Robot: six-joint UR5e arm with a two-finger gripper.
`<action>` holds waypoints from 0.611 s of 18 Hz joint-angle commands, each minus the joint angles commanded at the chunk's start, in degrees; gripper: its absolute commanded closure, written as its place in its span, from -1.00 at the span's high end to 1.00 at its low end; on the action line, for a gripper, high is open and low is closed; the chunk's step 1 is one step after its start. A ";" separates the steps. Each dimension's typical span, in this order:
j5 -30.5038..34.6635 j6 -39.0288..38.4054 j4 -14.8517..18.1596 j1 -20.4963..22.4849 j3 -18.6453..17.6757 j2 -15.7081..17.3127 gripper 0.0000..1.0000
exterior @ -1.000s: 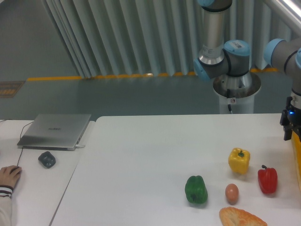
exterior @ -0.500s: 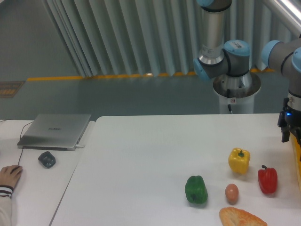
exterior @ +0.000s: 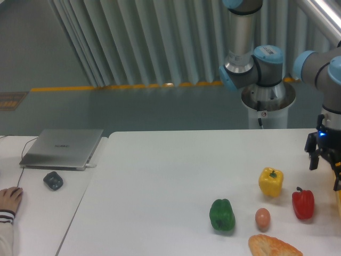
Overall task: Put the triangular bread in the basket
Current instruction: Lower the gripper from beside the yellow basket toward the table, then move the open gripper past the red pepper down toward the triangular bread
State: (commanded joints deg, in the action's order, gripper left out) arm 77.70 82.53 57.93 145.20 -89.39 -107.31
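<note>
The triangular bread [exterior: 274, 247] lies flat at the table's front edge, golden-orange with a pale speckled crust, cut off by the bottom of the view. Only a thin orange-yellow strip of the basket [exterior: 339, 198] shows at the far right edge. My gripper [exterior: 324, 172] hangs above the table's right side, just left of the basket and above the red pepper. Its dark fingers [exterior: 312, 160] are spread open with nothing between them. It is well clear of the bread, up and to the right of it.
A yellow bell pepper [exterior: 270, 181], a red pepper [exterior: 302, 203], a green pepper [exterior: 222, 215] and a small tan egg [exterior: 262, 218] sit around the bread. A laptop [exterior: 63, 148], a mouse [exterior: 53, 180] and a person's hand [exterior: 9, 200] are at the left.
My gripper has shifted left, away from the basket's edge, and turned so that both fingers now show spread apart. The objects on the table have not moved.
</note>
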 joint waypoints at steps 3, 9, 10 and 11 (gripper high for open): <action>0.09 -1.66 -0.62 -0.09 1.14 -0.88 1.00; 7.73 -6.07 -1.68 -5.89 6.07 -5.09 1.00; 7.65 -6.07 -1.68 -6.85 6.07 -5.88 1.00; 7.47 -6.15 -1.76 -7.90 6.07 -6.50 1.00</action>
State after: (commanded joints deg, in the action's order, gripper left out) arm 85.17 76.38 56.16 137.30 -83.32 -113.81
